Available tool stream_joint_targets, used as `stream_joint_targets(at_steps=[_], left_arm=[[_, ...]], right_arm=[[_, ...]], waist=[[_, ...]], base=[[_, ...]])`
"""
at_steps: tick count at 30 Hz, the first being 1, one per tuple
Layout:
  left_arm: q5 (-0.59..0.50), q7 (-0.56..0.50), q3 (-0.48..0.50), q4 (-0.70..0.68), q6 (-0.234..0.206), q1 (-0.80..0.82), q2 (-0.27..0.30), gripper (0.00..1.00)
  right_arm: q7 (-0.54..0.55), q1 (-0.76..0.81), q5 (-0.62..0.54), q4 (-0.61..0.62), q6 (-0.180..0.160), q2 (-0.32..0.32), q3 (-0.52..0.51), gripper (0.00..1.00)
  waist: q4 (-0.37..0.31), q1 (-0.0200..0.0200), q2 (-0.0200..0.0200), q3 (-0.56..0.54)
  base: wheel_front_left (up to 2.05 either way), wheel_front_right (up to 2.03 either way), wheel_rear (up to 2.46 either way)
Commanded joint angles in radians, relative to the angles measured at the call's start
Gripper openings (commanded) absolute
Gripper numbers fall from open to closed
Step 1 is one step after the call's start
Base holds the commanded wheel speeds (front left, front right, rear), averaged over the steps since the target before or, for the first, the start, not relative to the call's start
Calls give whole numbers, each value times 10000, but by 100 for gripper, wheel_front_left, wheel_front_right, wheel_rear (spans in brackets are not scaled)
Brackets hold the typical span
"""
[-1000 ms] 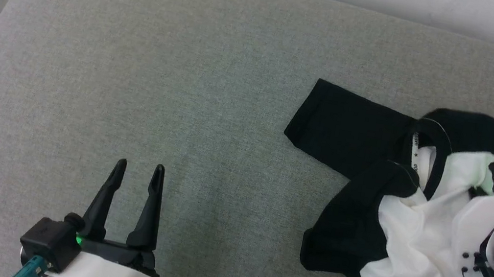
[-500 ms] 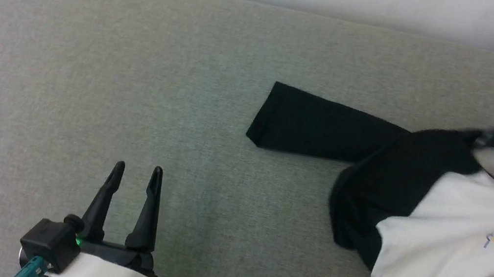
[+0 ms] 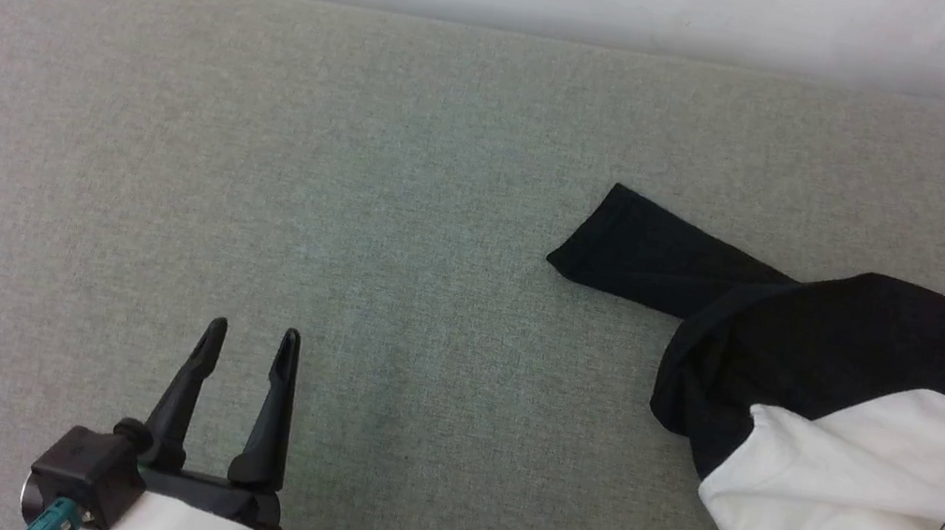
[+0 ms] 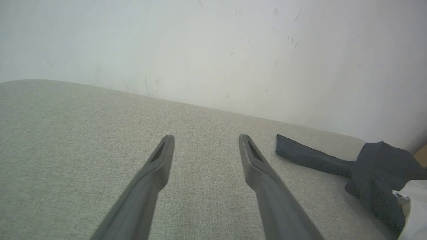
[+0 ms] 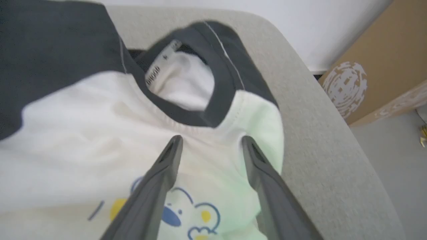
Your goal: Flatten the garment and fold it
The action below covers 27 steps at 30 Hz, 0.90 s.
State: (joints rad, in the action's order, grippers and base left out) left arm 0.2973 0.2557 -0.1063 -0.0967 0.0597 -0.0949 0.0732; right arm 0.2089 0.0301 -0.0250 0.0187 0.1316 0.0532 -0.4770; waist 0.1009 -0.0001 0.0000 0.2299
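One garment (image 3: pixel 840 456) lies rumpled on the grey padded surface (image 3: pixel 259 174).

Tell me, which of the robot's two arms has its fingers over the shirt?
The right gripper: its open fingers point at the garment's white chest, just below the collar. The left gripper is over bare grey padding, apart from it.

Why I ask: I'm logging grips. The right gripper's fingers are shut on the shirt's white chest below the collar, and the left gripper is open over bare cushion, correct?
No. The right wrist view shows the right gripper with fingers apart over the white chest of the shirt below the collar; the left gripper is open over bare cushion.
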Motion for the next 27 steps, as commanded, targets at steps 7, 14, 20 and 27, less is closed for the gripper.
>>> stream_joint_targets(at_steps=[7,14,20,27], left_arm=[[-89,-3,-63,-128,-70,-259,87,100],[-61,28,74,-350,-138,-764,110,100],[-255,-172,-142,-826,-139,-586,190,100],[-523,-2218,-1594,-1568,341,1196,357,100]], right_arm=[[-2187,-58,702,1187,-9,-27,490,100],[-3235,937,1487,1631,-9,-28,672,100],[-3372,1160,1527,1832,-9,-29,776,100],[-3250,999,1568,2128,-9,-29,518,100]], waist=[[-49,1,0,-380],[-196,1,0,-622],[-423,1,0,-695],[-480,1,0,-375]], base=[[0,0,0],[0,0,0],[0,0,0],[0,0,0]])
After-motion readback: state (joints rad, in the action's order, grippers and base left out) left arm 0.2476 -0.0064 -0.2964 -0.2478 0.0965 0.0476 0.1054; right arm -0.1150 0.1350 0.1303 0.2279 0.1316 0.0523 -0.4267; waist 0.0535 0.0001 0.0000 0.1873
